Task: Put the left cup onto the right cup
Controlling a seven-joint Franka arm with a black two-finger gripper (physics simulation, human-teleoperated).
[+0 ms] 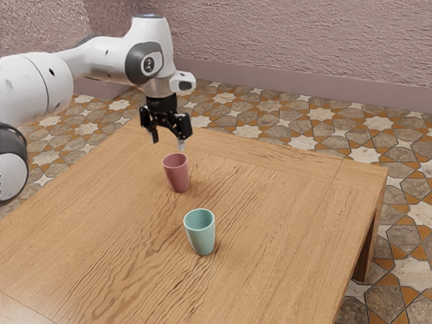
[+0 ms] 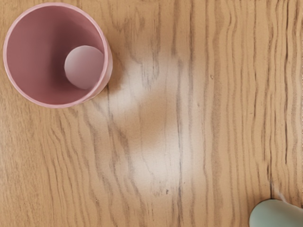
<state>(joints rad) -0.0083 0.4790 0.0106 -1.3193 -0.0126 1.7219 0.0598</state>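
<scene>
Well, the biggest worry is a bump. The end effector (image 1: 168, 140) hangs over the pink cup (image 1: 176, 171) with its two fingers spread apart and nothing held between them. It looks a bit off to one side of the cup, not straight over the middle. In the wrist view the pink cup (image 2: 57, 54) sits away from the middle too. If the end effector drops down from where it is, I think a finger could land on the rim and knock the cup over.

A second worry is a slip. The pink cup looks smooth and gets thinner toward its bottom, so a weak squeeze may let it slide down and out.

A third worry comes at the end. The blue-green cup (image 1: 200, 231) is standing up with its open mouth on top. If the pink cup comes in too low or crooked, it could push that cup over, or tip off it.

I take the pink cup as the one to lift, as it is just under the end effector and not touching the fingers. It stands upright on the worktop (image 1: 283, 223). The blue-green cup (image 2: 277, 213) is farther from the end effector, past the pink cup, and the two cups are well apart.
</scene>
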